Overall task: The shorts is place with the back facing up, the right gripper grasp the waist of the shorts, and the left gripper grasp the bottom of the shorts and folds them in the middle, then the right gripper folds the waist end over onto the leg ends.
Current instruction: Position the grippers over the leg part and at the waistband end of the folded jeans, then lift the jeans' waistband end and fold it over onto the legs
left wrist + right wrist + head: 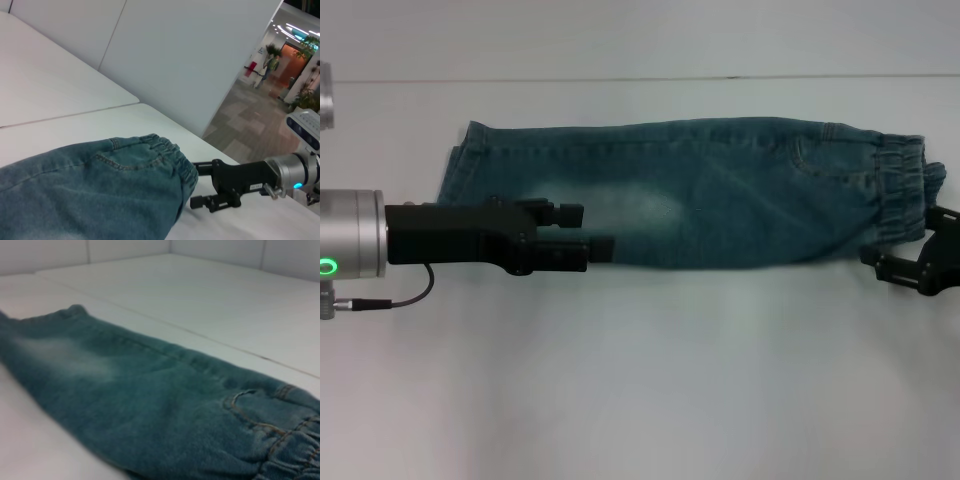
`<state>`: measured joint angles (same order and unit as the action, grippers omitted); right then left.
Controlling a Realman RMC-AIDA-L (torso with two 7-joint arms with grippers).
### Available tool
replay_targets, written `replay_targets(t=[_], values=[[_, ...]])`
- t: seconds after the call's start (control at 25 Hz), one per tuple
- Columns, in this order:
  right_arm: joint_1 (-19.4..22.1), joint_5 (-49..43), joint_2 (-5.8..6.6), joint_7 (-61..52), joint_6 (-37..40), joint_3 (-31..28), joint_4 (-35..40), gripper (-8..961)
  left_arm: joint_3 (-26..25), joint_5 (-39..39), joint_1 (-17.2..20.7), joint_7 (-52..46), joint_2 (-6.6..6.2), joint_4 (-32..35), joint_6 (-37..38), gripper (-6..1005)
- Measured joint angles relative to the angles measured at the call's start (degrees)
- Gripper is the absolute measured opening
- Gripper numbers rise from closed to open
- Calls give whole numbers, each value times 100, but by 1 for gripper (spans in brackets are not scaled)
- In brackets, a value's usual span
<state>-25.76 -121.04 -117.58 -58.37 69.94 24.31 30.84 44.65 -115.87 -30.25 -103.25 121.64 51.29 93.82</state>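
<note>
While folded in half lengthwise, shorts (690, 190): flat on white table (640, 380), waistband toward robot's right, leg hems toward robot's left
Shorts detail: front pocket (825, 155) facing up beside elastic waistband (900, 190)
Left gripper (592, 230): low over near edge of leg end, 2 fingers wide apart, nothing pinched
Right gripper (905, 265): at near corner of waistband, fingers apart, no cloth between them
Table: seam line (640, 78) behind shorts

Head camera looks steeply down on the table (640, 380); both wrist cameras skim low across it, sharing the shorts (720, 190) from opposite ends.
</note>
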Motion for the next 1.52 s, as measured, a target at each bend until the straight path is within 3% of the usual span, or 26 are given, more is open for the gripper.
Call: replay_targets(t=[0.2, 0.44, 0.56, 0.76, 0.92, 1.04, 1.36, 1.52], values=[[72, -3, 1, 107, 43, 87, 6, 842, 9, 2, -3, 75, 24, -6, -82, 814], [144, -5, 28, 113, 86, 80, 17, 617, 39, 4, 14, 147, 84, -22, -273, 811], [172, -5, 29, 135, 142, 62, 22, 375, 66, 4, 23, 147, 118, -27, -343, 810], [215, -13, 47, 134, 251, 101, 40, 138, 257, 4, 45, 163, 162, -83, -645, 808], [261, -107, 80, 98, 527, 134, 120, 107, 462, 26, -9, 328, 212, -313, -986, 804], [321, -180, 33, 31, 687, 144, 339, 85, 629, 100, -162, 549, 256, -657, -1329, 801], [513, -406, -185, -341, 1176, 158, 1160, 54, 1079, 1096, -766, 1572, 290, -2025, -2118, 533], [587, -418, -197, -443, 1383, 163, 1332, 53, 1436, 1725, -1052, 1724, 298, -2583, -2795, 373]])
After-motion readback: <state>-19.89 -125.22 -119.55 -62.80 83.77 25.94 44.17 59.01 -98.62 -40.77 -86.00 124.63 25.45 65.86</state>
